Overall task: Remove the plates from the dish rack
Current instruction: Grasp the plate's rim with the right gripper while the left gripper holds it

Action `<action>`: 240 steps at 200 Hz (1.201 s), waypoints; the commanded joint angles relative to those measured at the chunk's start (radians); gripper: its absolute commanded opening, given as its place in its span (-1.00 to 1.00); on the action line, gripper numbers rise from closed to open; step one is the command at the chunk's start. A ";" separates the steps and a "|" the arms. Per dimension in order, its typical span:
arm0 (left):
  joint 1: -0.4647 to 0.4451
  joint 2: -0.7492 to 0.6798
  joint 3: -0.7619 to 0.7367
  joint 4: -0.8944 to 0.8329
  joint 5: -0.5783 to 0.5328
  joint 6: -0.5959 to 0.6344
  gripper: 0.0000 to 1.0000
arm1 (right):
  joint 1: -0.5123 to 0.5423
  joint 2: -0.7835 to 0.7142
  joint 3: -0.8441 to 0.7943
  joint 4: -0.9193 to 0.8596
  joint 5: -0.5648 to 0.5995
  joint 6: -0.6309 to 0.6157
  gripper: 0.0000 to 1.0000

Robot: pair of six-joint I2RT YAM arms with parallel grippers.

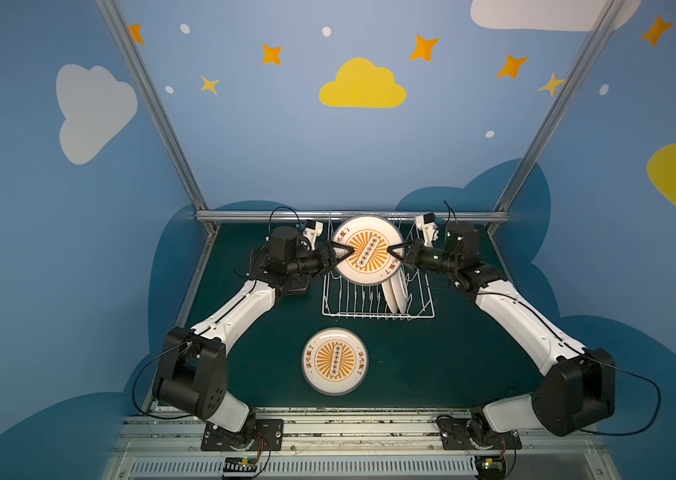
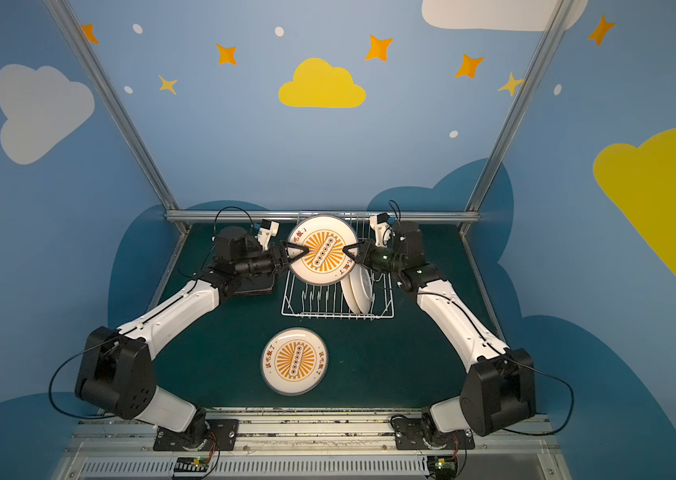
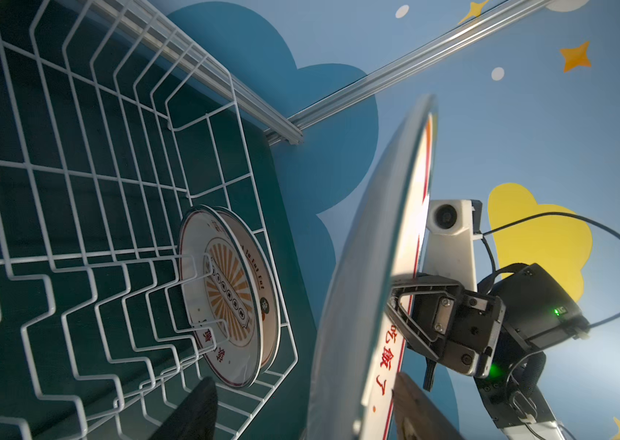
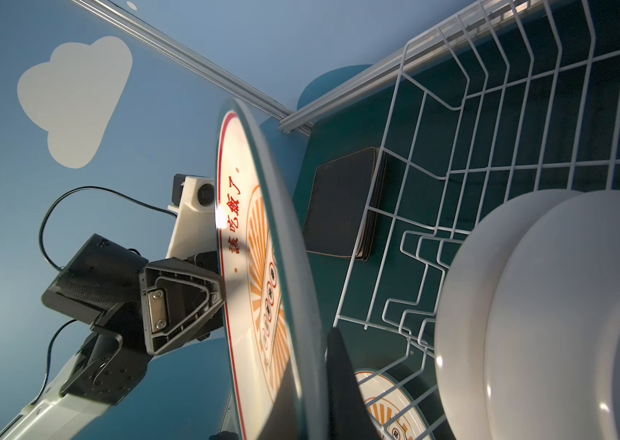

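A round white plate [image 1: 367, 249] [image 2: 321, 249] with an orange sunburst hangs face up over the back of the dish rack [image 1: 369, 309] [image 2: 328, 311]. My right gripper [image 1: 394, 250] [image 2: 348, 251] [image 4: 312, 381] is shut on its right rim. My left gripper [image 1: 346, 252] [image 2: 302, 251] [image 3: 304, 379] straddles its left rim, open, with a gap showing between one finger [image 3: 194, 404] and the plate's underside [image 3: 369, 266]. Two more round plates [image 1: 396, 291] [image 2: 359, 291] [image 3: 232, 297] stand on edge in the rack's right side.
Another sunburst plate [image 1: 334, 360] [image 2: 294, 360] lies flat on the green table in front of the rack. A stack of black square plates [image 1: 294, 286] [image 2: 257, 286] [image 4: 342, 202] lies left of the rack, under my left arm. A metal frame rail [image 1: 348, 215] runs behind the rack.
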 commanded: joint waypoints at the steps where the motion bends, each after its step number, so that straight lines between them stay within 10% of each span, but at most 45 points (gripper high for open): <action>1: 0.003 -0.010 0.021 0.051 0.033 -0.012 0.33 | -0.002 -0.005 0.000 0.058 -0.027 -0.006 -1.00; 218: 0.004 -0.063 -0.024 0.051 -0.078 -0.038 -0.95 | 0.001 0.094 0.053 0.050 -0.139 0.118 -1.00; 240: 0.007 -0.079 -0.026 0.029 -0.085 -0.037 -0.95 | -0.001 0.084 0.058 0.022 -0.129 0.095 -0.50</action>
